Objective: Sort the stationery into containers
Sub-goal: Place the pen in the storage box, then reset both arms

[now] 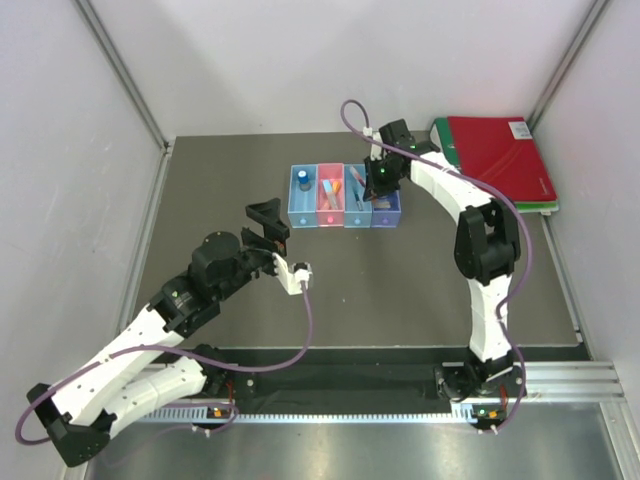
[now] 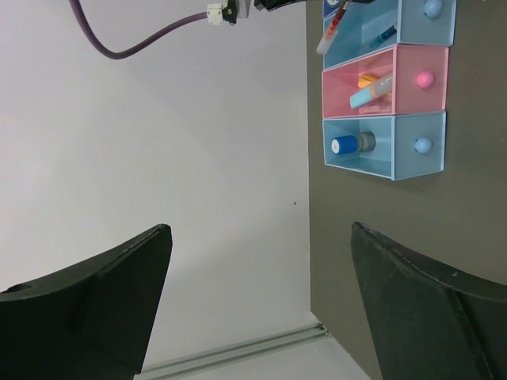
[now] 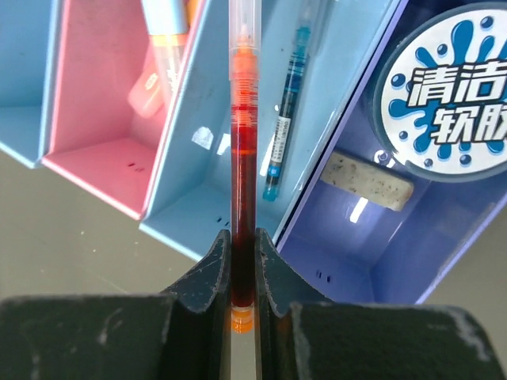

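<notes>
Gripping the red pen by its tail, right pincer hovers over the light blue bin second from right. Pen's long axis points far, into it. Left pincer open, well apart, near-left.

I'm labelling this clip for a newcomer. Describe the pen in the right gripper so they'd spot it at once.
On the table, find the row of four bins; the right gripper hangs over the third bin from the left, light blue. Clamped there is the red pen, clear-barrelled with red ink, unlike the blue pen lying inside.
</notes>
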Controlling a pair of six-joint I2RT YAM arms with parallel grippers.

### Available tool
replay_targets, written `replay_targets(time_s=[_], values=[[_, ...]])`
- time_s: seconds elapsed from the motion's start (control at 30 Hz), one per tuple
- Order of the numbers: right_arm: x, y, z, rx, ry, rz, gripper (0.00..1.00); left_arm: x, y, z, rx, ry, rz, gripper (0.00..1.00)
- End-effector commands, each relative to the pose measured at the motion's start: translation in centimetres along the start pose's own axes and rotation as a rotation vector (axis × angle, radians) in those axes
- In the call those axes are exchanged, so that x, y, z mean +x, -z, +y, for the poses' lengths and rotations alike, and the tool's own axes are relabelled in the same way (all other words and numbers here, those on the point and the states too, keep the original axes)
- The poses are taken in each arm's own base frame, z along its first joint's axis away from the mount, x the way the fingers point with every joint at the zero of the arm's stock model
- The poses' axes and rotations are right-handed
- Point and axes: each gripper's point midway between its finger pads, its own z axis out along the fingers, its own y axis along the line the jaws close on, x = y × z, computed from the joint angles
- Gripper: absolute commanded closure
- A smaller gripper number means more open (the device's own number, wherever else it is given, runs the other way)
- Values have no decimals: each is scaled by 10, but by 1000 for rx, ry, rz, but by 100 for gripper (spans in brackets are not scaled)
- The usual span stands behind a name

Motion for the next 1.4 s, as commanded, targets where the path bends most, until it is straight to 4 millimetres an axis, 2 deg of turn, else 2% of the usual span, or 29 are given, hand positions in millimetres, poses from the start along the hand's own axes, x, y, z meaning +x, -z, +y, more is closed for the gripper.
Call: replay_targets(time_s=[0.0,0.1,0.13,0.17,0.27,0.37,0.53,0.63,0.73,0.77,0.8,0.83,0.87,0.93,0.97,1.03,1.07,1.13,1.17,1.2,1.23,1.27,1.37], values=[[-9,-8,-1,-11,-9,-27,100,-1,-2,12,-54,23,-1,1],[-8,-13,0,-16,-3,-21,100,0,-3,12,-57,26,6,1],[-8,-13,0,-18,0,-21,97,0,-3,12,-58,28,6,1],[-10,-13,-1,-18,4,-26,86,0,-3,11,-56,28,8,1],[-12,-14,2,-33,18,-29,67,2,-2,11,-58,28,14,1],[-18,-11,7,-49,32,-44,59,2,-2,11,-58,31,14,1],[-29,0,15,-56,60,-79,57,5,-1,11,-63,50,33,1],[-41,18,21,-56,85,-122,57,9,1,13,-75,98,60,1],[-54,50,31,-56,126,-184,56,13,4,20,-97,195,88,1],[-59,69,37,-62,150,-217,54,17,6,16,-86,251,112,1],[-59,78,39,-61,170,-226,52,18,8,17,-91,282,124,1],[-58,87,40,-51,202,-234,46,19,8,19,-97,313,135,1],[-63,109,46,-50,222,-271,31,25,10,14,-90,360,171,1],[-60,127,40,-4,270,-284,15,29,11,15,-97,404,205,1],[-62,148,43,13,285,-319,1,30,11,16,-111,464,218,1],[-58,165,39,54,311,-331,0,34,15,19,-113,528,261,1],[-62,189,42,70,327,-382,0,33,16,18,-115,597,269,1],[-58,205,35,131,335,-404,0,39,22,22,-134,663,290,1],[-58,223,36,146,348,-434,0,40,25,23,-151,730,296,1],[-56,233,36,158,361,-443,0,44,27,24,-166,764,314,1],[-51,240,31,195,367,-433,0,53,34,27,-203,795,374,1],[-51,257,29,224,360,-461,0,56,36,26,-229,862,403,1],[-39,286,23,286,356,-464,0,59,46,28,-260,971,451,1]])
